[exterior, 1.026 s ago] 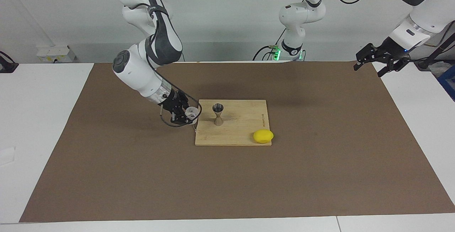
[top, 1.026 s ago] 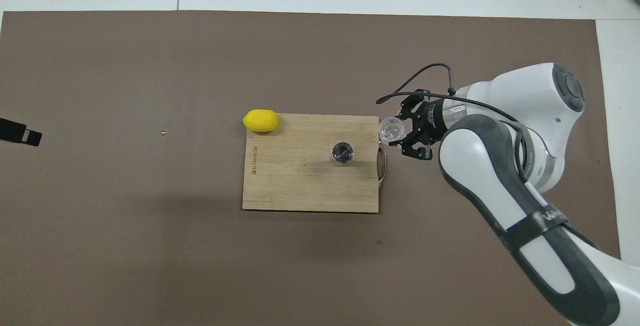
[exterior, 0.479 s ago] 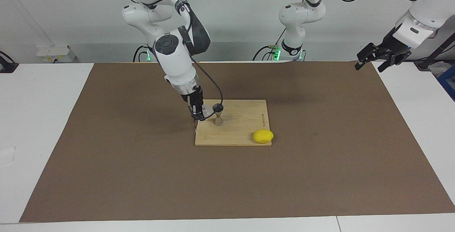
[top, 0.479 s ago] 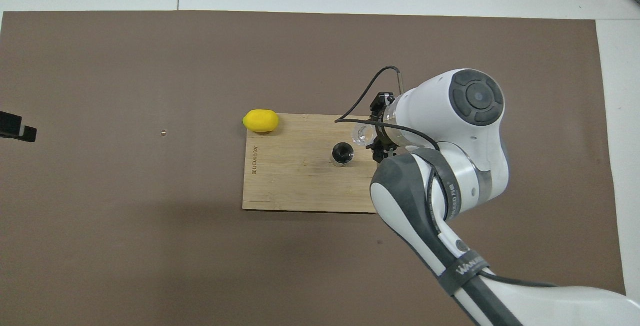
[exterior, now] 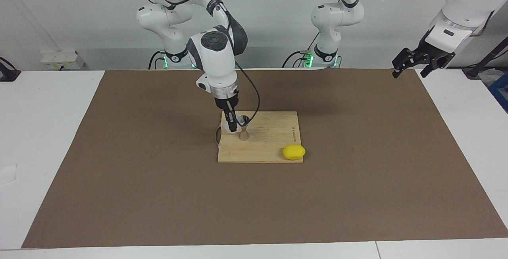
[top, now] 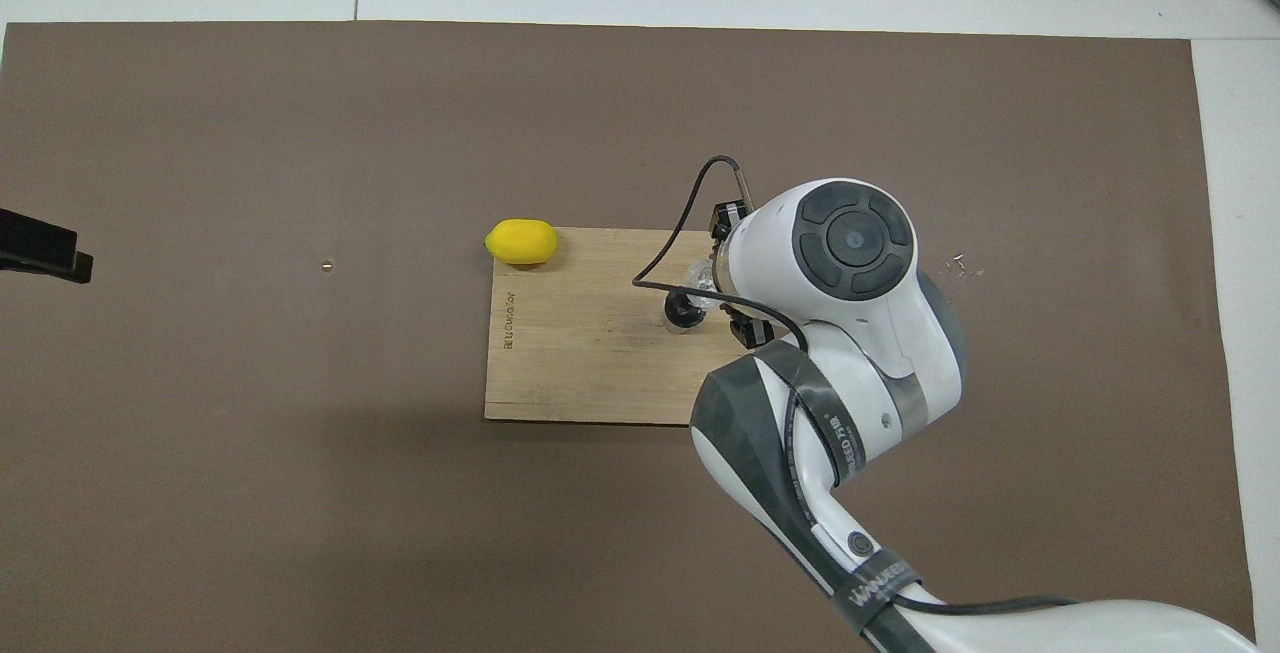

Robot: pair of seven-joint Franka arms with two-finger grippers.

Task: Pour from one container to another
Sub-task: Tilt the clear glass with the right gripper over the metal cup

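The silvery hourglass jigger (exterior: 243,129) stands upright on the wooden cutting board (exterior: 270,148), near the board's edge toward the right arm's end. My right gripper (exterior: 232,125) points down over that edge and is shut on the small clear glass cup (exterior: 230,127). It holds the cup close beside the jigger's upper cone. In the overhead view the cup (top: 697,278) shows just beside the jigger's dark mouth (top: 683,311), and the right wrist hides most of the hand. I cannot tell how far the cup is tilted. My left gripper (exterior: 410,62) waits open and raised over the mat's edge.
A yellow lemon (exterior: 294,152) lies at the board's corner farthest from the robots, toward the left arm's end. The board (top: 580,373) lies on a brown mat (exterior: 357,179). A few small clear specks (top: 960,265) lie on the mat toward the right arm's end.
My right arm has swung the cup from beside the board's edge in over the board, up against the jigger, and its wrist has turned to point down. The left gripper rose slightly.
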